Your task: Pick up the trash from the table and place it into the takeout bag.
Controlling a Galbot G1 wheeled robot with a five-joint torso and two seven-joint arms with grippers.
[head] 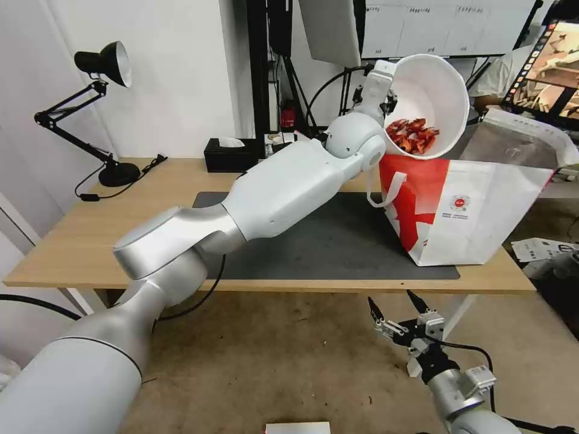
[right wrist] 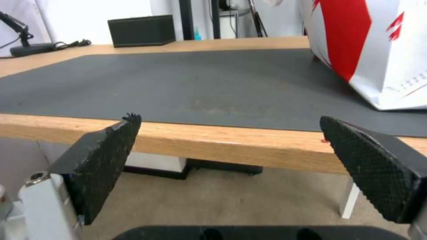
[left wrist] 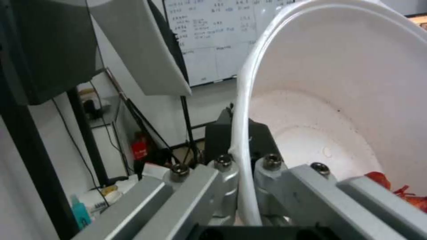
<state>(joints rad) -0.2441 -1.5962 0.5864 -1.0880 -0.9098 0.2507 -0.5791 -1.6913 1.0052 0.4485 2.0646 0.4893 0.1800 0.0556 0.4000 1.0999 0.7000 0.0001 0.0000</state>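
Observation:
My left gripper [head: 387, 101] is shut on the rim of the white bowl [head: 435, 90], which it holds high and tipped toward the takeout bag [head: 476, 211]. Red shell scraps [head: 412, 135] lie in the bowl's low side, just above the bag's open foil-lined mouth. From the left wrist, the rim [left wrist: 244, 110] sits pinched between the fingers, with scraps [left wrist: 400, 195] at the edge. The red-and-white bag stands at the right end of the table [head: 72, 241], partly on the dark mat [head: 338, 241]. My right gripper [head: 399, 306] is held open in front of the table's front edge [right wrist: 213, 143].
A black tissue box [head: 229, 154] and a black desk lamp [head: 102, 108] stand at the table's back left. Stands, cables and a whiteboard crowd the space behind the table. Papers [head: 543, 247] lie to the right of the bag.

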